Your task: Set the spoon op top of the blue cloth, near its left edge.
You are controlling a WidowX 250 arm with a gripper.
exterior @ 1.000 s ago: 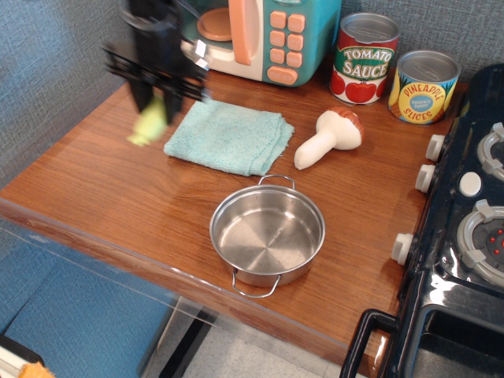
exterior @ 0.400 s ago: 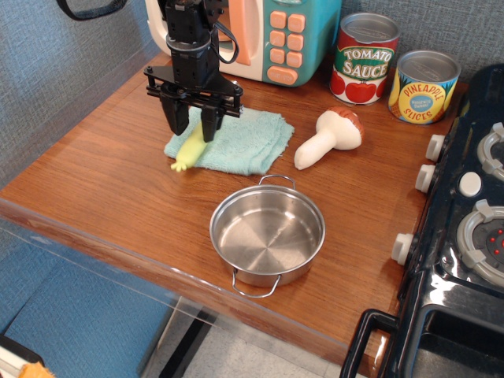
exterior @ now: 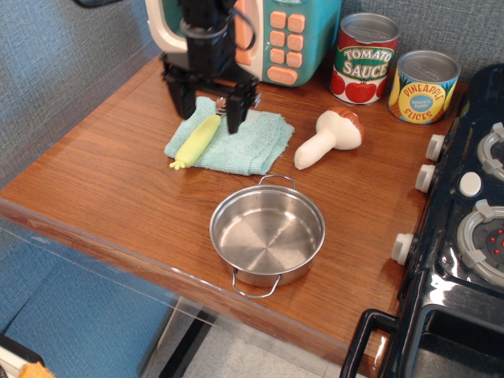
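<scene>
The spoon [exterior: 196, 142] lies on the blue cloth [exterior: 249, 142] along its left edge. Its yellow-green handle points toward the front left, and the tip reaches just past the cloth's corner. Its silver bowl end is up by the gripper and mostly hidden. My gripper [exterior: 210, 106] hangs just above the cloth's back left part, over the spoon's bowl end. Its fingers [exterior: 237, 115] are spread wide and hold nothing.
A steel pot [exterior: 268, 235] stands in front of the cloth. A white mushroom toy [exterior: 327, 139] lies to the cloth's right. A toy microwave [exterior: 272, 35], a tomato sauce can [exterior: 364, 57] and a pineapple can [exterior: 424, 86] line the back. A black stove [exterior: 468, 236] fills the right side.
The gripper carried the spoon from left of the cloth onto it, opened and let go. It has since moved a little back and right; the spoon now lies on the cloth.
</scene>
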